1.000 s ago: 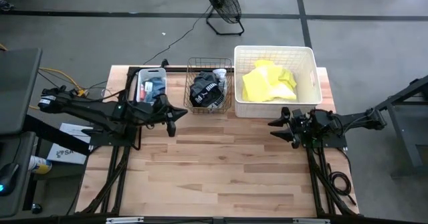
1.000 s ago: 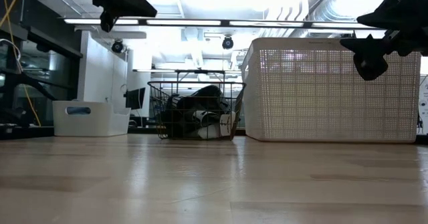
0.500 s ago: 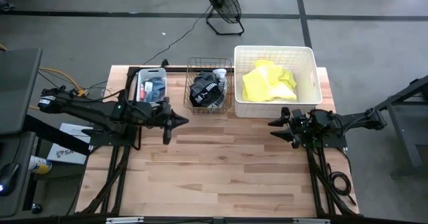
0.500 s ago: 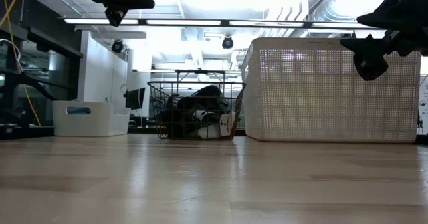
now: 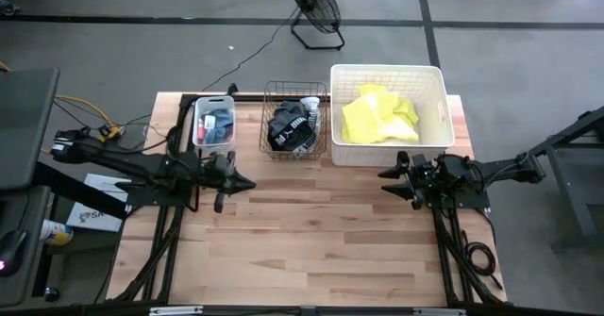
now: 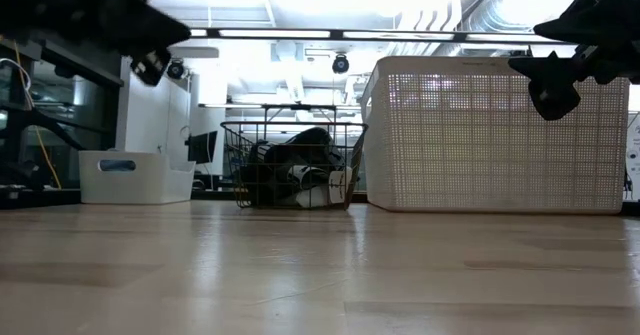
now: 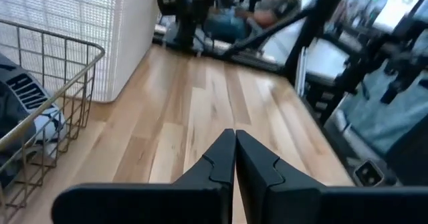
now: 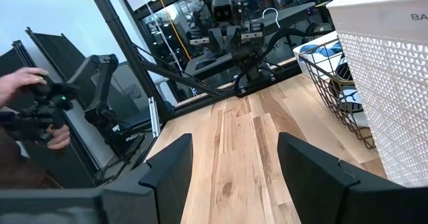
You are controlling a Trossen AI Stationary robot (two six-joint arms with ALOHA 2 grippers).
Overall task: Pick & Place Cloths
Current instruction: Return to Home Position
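Note:
A neon-yellow cloth [image 5: 377,118] lies in the large white tub [image 5: 440,108] at the table's far right. A black cloth with white print [image 5: 291,129] fills the copper wire basket [image 5: 266,118] beside it, also seen in the left wrist view [image 7: 23,103]. Grey-blue cloth [image 5: 217,124] sits in the small white tub [image 5: 213,100] at the far left. My left gripper [image 5: 250,184] hovers shut over the table's left part, in front of the small tub, pointing level toward the right [image 7: 234,136]. My right gripper [image 5: 394,186] waits open at the right, in front of the large tub, with nothing between its fingers [image 8: 231,164].
The near half of the wooden table top [image 5: 321,250] lies bare. The three containers stand in a row along the far edge. A person's hands [image 8: 33,110] show beyond the table's left side in the right wrist view. A floor fan [image 5: 313,5] stands behind the table.
My left gripper has sunk and moved toward the table's near edge. It has tipped from slanting down to pointing about level toward the right, and has stayed shut. The cloths have not moved.

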